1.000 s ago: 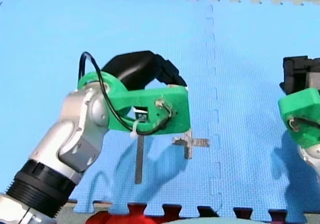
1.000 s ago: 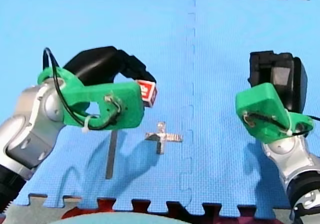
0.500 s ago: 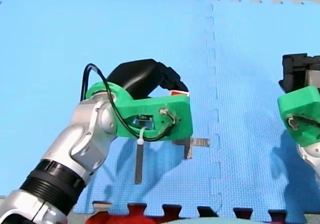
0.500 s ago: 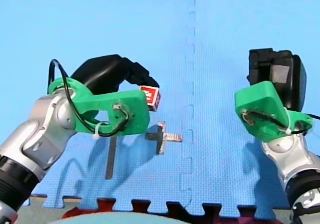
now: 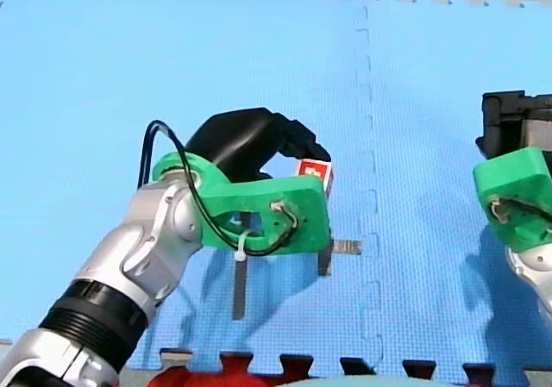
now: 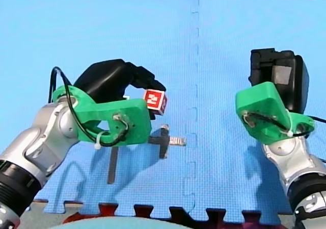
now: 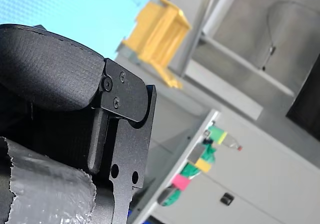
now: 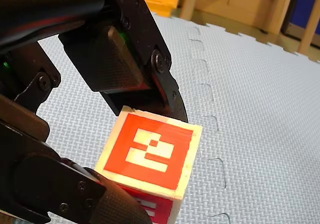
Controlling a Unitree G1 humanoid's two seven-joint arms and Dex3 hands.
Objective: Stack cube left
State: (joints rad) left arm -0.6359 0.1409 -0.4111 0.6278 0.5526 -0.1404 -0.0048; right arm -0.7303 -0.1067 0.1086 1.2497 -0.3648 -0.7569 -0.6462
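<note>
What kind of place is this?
Probably a robot test lab: a blue foam puzzle mat with a tape cross on it, a marker-printed cube in the left hand near the cross, the right hand at the mat's right side.

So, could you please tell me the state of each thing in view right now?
left hand: shut on the cube, near the tape cross.
cube: gripped, red marker faces showing.
right hand: holding nothing, over the mat's right side.
tape cross: stuck flat, partly hidden by the left hand.
tape strip: stuck flat on the mat.
</note>
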